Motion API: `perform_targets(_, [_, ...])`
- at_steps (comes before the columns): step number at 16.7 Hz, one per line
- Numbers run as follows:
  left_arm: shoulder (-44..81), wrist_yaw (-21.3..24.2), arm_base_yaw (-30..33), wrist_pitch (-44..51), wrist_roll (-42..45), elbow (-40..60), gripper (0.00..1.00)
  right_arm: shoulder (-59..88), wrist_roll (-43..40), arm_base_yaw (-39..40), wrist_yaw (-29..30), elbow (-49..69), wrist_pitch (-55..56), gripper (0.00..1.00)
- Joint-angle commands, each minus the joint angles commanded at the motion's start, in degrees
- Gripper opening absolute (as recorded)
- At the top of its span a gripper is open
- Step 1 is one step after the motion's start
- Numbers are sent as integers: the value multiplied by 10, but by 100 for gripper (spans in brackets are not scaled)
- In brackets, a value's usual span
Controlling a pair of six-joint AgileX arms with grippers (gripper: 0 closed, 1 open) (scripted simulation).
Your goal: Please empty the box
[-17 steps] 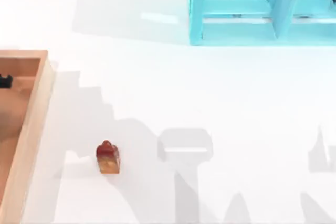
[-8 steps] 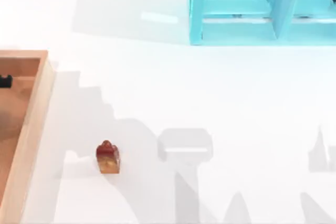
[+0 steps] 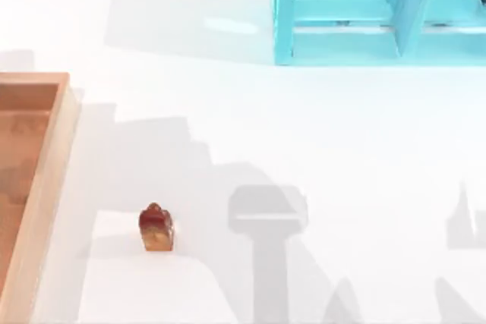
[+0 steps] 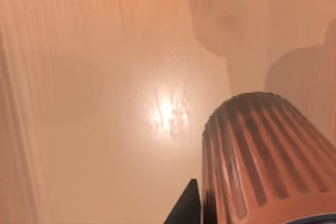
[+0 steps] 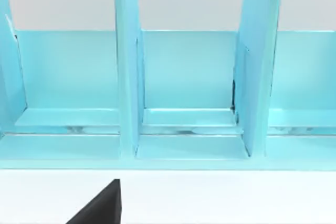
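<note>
Left gripper's fingers [image 4: 184, 211] unreadable beside ribbed orange-brown cylinder [image 4: 262, 156] over the box [image 4: 105, 103], glossy wood.

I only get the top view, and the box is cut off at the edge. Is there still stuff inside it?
Observer: Yes. The left wrist view shows a ribbed orange-brown thing right by the left jaws, with the box floor behind it.
Operator: What is the right arm looking at?
Observer: Its wrist view faces the open front of the blue shelf from across the white table.
</note>
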State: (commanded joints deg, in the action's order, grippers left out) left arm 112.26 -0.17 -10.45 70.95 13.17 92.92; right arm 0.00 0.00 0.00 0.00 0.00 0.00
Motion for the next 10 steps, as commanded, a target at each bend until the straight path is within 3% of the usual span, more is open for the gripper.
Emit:
perform_targets(5, [-16,0,2,124,-2,111,0,0,0,0,0,0,0,100])
perform_targets(10, [-19,0,2,143,-2,130,0,0,0,0,0,0,0,100])
